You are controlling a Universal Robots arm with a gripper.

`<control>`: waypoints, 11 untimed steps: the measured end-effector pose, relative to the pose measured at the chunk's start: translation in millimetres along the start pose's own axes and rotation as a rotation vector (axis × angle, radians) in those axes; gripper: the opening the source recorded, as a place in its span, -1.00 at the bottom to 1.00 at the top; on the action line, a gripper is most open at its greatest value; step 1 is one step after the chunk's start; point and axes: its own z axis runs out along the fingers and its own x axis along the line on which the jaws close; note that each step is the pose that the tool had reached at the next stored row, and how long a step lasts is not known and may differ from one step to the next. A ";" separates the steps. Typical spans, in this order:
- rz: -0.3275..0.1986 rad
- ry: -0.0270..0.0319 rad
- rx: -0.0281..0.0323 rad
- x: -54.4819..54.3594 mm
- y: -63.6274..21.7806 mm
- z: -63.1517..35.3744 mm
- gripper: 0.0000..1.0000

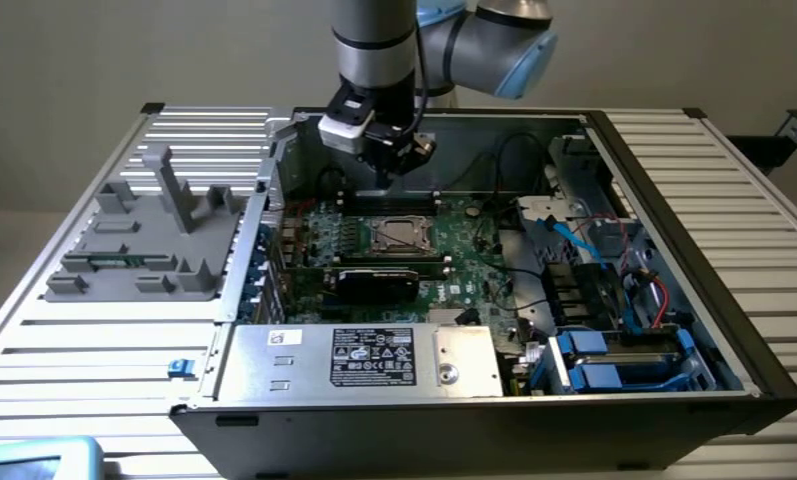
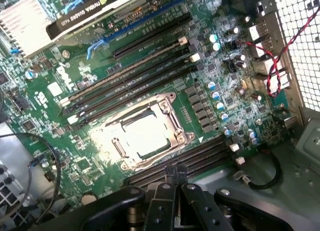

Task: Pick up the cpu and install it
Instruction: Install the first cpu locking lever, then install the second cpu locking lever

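Fingers [image 2: 172, 183] shut, empty, above the board [image 2: 220, 111].
The cpu [image 2: 145, 136] lies in its socket [image 2: 177, 118] mid-board, apart from them: light, stiff, slick-topped, fragile underneath; I would take it by opposite edges.

Exterior light: even, soft, from above; pale wall and ribbed table [image 1: 91, 340] evenly lit.
Case interior: dimmer; case [image 1: 505, 435] front face nearly black.
Wrist light: bright and uneven.
Glare: cpu [image 2: 145, 136] and its socket frame [image 2: 142, 133] blown out to white; perforated panel [image 2: 300, 41] overexposed.
Focus: motherboard [image 2: 210, 86] fairly crisp; gripper [image 2: 172, 183] dark and soft.
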 end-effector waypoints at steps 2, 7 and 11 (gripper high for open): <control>-0.016 0.0007 -0.0079 0.0 -0.3 -0.9 -0.79; -0.050 0.0009 -0.0235 -0.1 -0.3 -1.7 -0.79; -0.050 0.0009 -0.0235 -0.1 -0.4 -1.7 -0.79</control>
